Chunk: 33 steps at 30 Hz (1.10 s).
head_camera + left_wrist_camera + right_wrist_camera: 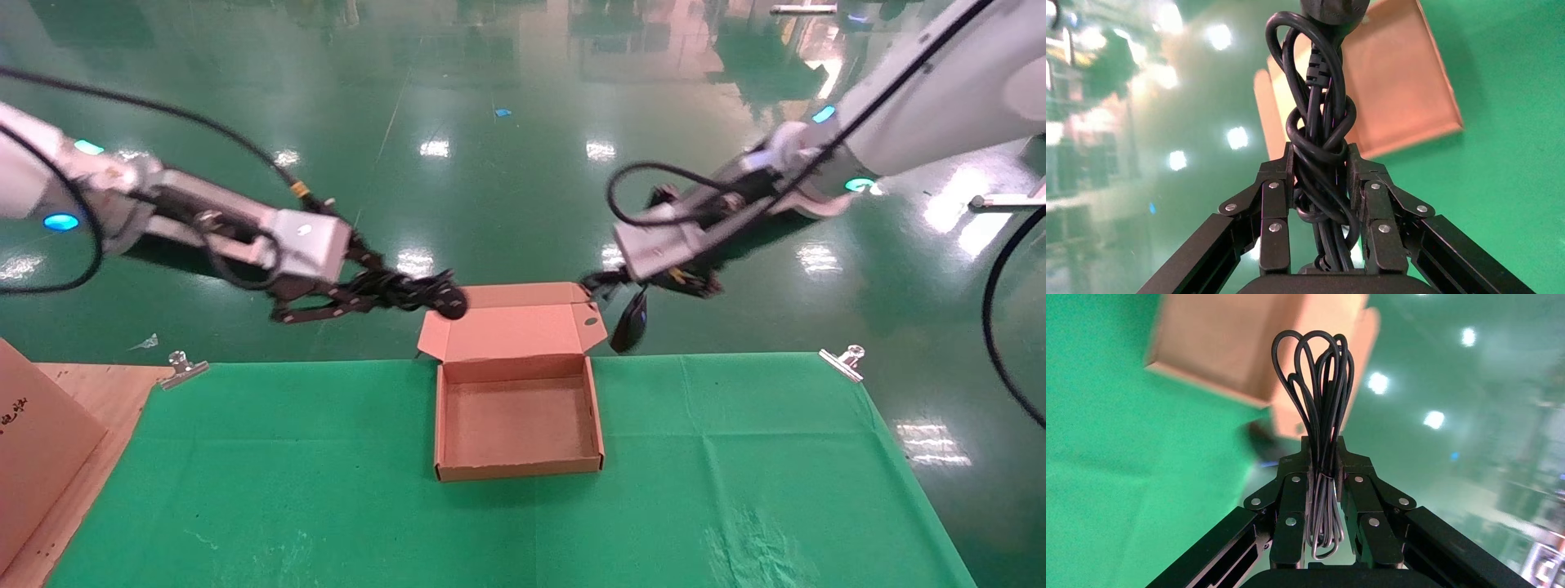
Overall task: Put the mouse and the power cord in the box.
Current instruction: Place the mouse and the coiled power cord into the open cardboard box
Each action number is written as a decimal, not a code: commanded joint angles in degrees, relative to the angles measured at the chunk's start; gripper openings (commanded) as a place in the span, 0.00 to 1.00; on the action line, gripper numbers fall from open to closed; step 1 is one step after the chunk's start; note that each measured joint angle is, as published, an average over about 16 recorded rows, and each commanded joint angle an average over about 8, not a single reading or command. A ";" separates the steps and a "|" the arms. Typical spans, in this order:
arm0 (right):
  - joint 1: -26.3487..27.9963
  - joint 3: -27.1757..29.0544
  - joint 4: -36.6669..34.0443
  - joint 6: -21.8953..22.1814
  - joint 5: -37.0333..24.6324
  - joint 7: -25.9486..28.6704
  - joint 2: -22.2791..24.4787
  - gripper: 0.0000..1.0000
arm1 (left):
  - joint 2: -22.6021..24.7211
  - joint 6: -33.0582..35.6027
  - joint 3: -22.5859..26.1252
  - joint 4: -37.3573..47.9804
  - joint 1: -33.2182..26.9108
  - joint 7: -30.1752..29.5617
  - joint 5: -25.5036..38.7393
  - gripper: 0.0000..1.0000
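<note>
The box (441, 425) sits open on the green cloth, its lid flap (511, 331) standing up at the far side. My left gripper (384, 290) hovers just left of the flap, shut on the power cord (425, 294), a thick black knotted bundle (1318, 122) whose plug points toward the box (1407, 79). My right gripper (609, 282) is above the flap's right corner, shut on a bundle of thin cable loops (1318, 380). The mouse (631, 322) dangles below it on that cable, beyond the table's far edge. The box (1223, 343) appears blurred behind the right gripper (1322, 444).
Metal clips (184, 367) (846, 361) hold the green cloth (735, 457) at its far corners. A large brown carton (33, 457) stands on bare wood at the near left. Shiny green floor lies past the table.
</note>
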 commanded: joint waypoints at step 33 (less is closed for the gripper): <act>-1.41 -7.02 6.34 6.12 6.86 6.17 0.66 0.00 | 11.20 -59.26 3.95 -19.11 30.74 1.03 -11.66 0.00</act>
